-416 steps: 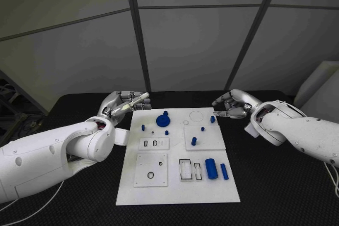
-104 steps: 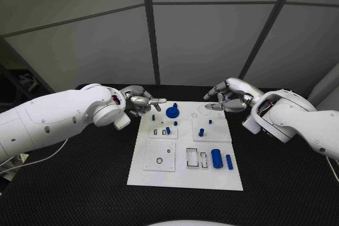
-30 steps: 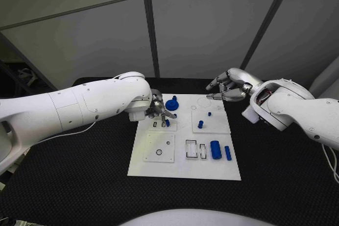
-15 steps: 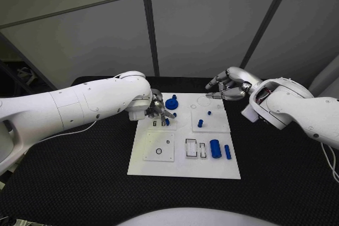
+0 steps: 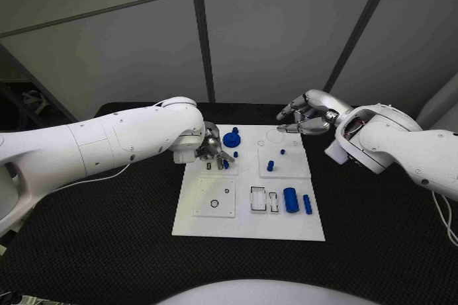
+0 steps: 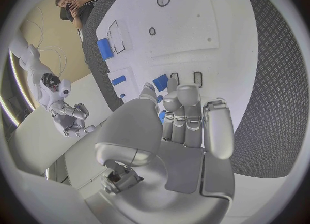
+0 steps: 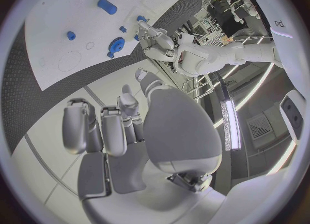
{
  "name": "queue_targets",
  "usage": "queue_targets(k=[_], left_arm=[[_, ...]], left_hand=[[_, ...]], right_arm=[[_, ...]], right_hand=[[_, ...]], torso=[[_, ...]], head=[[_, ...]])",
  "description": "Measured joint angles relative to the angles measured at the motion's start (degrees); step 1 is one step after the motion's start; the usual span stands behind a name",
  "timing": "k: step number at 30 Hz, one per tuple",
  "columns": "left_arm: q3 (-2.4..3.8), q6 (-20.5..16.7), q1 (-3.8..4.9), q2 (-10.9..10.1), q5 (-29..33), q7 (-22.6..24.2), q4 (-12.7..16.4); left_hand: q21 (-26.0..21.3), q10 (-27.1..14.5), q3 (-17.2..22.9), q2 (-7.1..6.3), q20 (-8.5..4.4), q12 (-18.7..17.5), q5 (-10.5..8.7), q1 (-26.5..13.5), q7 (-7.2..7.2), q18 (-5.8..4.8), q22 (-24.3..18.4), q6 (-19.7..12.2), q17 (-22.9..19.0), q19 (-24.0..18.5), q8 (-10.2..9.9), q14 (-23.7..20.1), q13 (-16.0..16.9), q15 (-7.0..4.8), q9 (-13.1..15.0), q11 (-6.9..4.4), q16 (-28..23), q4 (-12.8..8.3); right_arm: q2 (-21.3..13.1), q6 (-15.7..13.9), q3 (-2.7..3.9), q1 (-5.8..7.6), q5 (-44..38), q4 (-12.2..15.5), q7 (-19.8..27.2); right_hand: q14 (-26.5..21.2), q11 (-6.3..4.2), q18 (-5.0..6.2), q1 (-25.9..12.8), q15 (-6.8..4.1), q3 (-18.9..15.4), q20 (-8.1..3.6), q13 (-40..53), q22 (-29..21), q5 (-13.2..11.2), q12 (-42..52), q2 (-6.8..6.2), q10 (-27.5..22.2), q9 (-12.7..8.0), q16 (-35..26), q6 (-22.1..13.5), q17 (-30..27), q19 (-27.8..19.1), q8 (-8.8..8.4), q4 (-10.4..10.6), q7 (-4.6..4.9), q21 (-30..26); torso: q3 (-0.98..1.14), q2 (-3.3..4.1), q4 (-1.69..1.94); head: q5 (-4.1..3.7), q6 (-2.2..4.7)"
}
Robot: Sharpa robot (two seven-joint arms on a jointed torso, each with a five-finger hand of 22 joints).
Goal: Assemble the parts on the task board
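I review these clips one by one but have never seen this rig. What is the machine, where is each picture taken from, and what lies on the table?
It is a robot with two white arms ending in silver hands. One picture looks down from its head; the two round ones come from cameras at each wrist. On the black table lies a white task board carrying small blue parts, such as a thick cylinder and a round knobbed piece. The left hand is down over the board, fingertips by a small blue peg; whether it grips the peg is unclear. The right hand hovers at the board's far edge, fingers curled, holding nothing.
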Motion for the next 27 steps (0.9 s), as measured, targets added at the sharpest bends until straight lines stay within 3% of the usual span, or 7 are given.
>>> queue_targets(k=[9, 13, 20, 23, 27], left_arm=[[-0.07, 0.22, -0.03, 0.02, -0.01, 0.34, 0.11], [-0.07, 0.16, -0.03, -0.13, -0.01, 0.62, 0.25], [-0.03, -0.38, 0.02, -0.38, 0.05, 1.56, 0.56], [0.00, -0.66, 0.07, -0.53, 0.13, 2.05, 0.73], [-0.02, -1.00, 0.06, -0.90, 0.20, 2.63, 1.00]], left_hand=[[0.00, 0.00, 0.95, 0.82, 0.00, 0.00, 0.00, 1.88, -0.04, 0.00, 0.00, -0.37, 0.08, 0.00, 0.27, 0.00, -0.25, 0.00, 0.47, 0.00, 0.00, -1.27], [0.00, -0.21, 1.96, 2.05, 0.00, -0.44, 0.00, 3.11, 0.06, 0.00, 0.00, -0.69, 0.16, 0.00, 0.61, 0.00, -0.57, 0.00, 0.70, -0.21, -0.22, -2.28], [-0.45, -1.19, 6.14, 3.96, -0.22, -2.14, -0.08, 7.19, -0.26, -0.01, 0.00, -1.71, 0.22, 0.22, 0.60, -0.01, -1.98, -0.41, 0.86, -0.49, -0.44, -5.46], [-1.11, -2.43, 8.77, 4.19, -0.22, -4.06, -0.30, 8.90, -0.04, 0.00, 0.00, -2.62, 0.06, 0.22, 0.19, -0.02, -3.68, -0.40, 0.81, -0.32, -0.77, -6.93], [-1.34, -2.92, 10.32, 4.20, -0.22, -5.89, -0.53, 10.24, 0.28, -0.01, 0.00, -2.94, 0.03, 0.22, -0.11, -0.02, -5.39, -0.39, 0.73, -0.38, -1.00, -5.51]], right_arm=[[0.13, 0.09, 0.00, 0.00, -0.04, -0.13, -0.08], [0.19, 0.15, 0.00, 0.00, -0.07, -0.20, -0.14], [0.39, 0.31, 0.00, 0.00, -0.11, -0.41, -0.27], [0.58, 0.44, 0.00, 0.00, -0.16, -0.55, -0.40], [0.74, 0.68, 0.00, 0.00, -0.27, -0.72, -0.59]], right_hand=[[0.00, 0.00, 0.00, 0.00, 0.00, 0.00, 0.00, 0.00, 0.00, 0.32, 0.00, 0.00, 0.00, 0.00, 0.00, 0.00, -0.01, 0.00, 0.00, 0.00, 0.00, 0.00], [0.00, 0.00, 0.00, 0.00, 0.00, 0.00, 0.00, 0.00, 0.00, 0.32, 0.00, 0.00, 0.00, 0.00, 0.00, 0.00, -0.01, 0.00, 0.00, 0.00, 0.00, 0.00], [0.00, 0.00, 0.00, 0.00, 0.00, 0.00, 0.00, -0.08, 0.00, 0.32, 0.00, 0.00, 0.00, -0.03, 0.00, 0.00, -0.01, 0.00, 0.00, 0.00, 0.00, 0.00], [0.00, 0.00, 0.00, 0.00, 0.00, 0.00, 0.00, -0.08, 0.00, 0.32, 0.00, 0.00, 0.00, -0.05, 0.00, 0.00, -0.01, 0.00, 0.00, 0.00, 0.00, -0.04], [0.00, 0.00, 0.00, 0.00, 0.00, 0.00, -0.10, -0.13, 0.00, 0.51, 0.00, 0.00, 0.00, -0.05, -0.16, 0.00, -0.01, -0.10, 0.00, 0.00, 0.00, -0.22]], torso=[[0.00, 0.01, 0.00], [0.00, 0.01, 0.00], [-0.01, 0.01, 0.03], [-0.02, 0.01, 0.03], [-0.01, 0.01, 0.03]], head=[[0.08, -0.16], [0.08, -0.21], [0.08, -0.34], [0.08, -0.43], [0.05, -0.43]])
